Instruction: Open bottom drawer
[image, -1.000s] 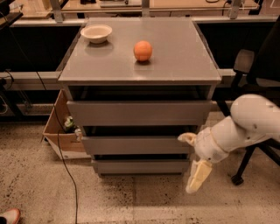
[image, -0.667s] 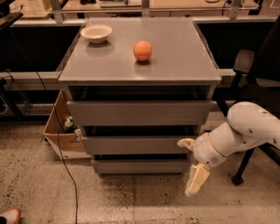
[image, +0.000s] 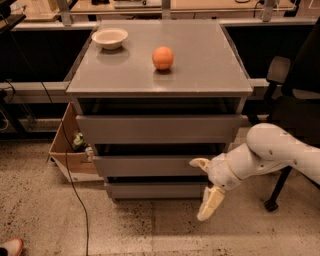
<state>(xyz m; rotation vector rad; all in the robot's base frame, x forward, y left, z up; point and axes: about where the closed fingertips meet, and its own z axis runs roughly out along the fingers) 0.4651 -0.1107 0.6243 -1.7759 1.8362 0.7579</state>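
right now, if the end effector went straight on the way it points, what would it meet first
Likely the right end of the slim grey bottom drawer front. The white end effector, open, hangs at the grey cabinet's lower right corner pointing left; depth is unclear, it may pass in front.

Lighting's warm and kinda dim overall, coming from overhead. The grey worktop (image: 200, 65) catches most of it and has a soft pale sheen, no harsh glare. The orange (image: 163, 58) and the bowl (image: 110, 38) drop only small, soft shadows right under themselves, toward the camera. The gaps under the worktop and between the drawers go nearly black, and the bottom drawer (image: 150, 190) front sits in the cabinet's shade. The gripper (image: 197, 190), low by that drawer's right end with its fingers spread, looks creamy yellow. The white arm (image: 280, 150) is brightest on top and shaded underneath. The floor (image: 150, 230) is evenly lit. Under the benches on both sides it's pretty much black. The cabinet's sides lean inward toward the bottom.
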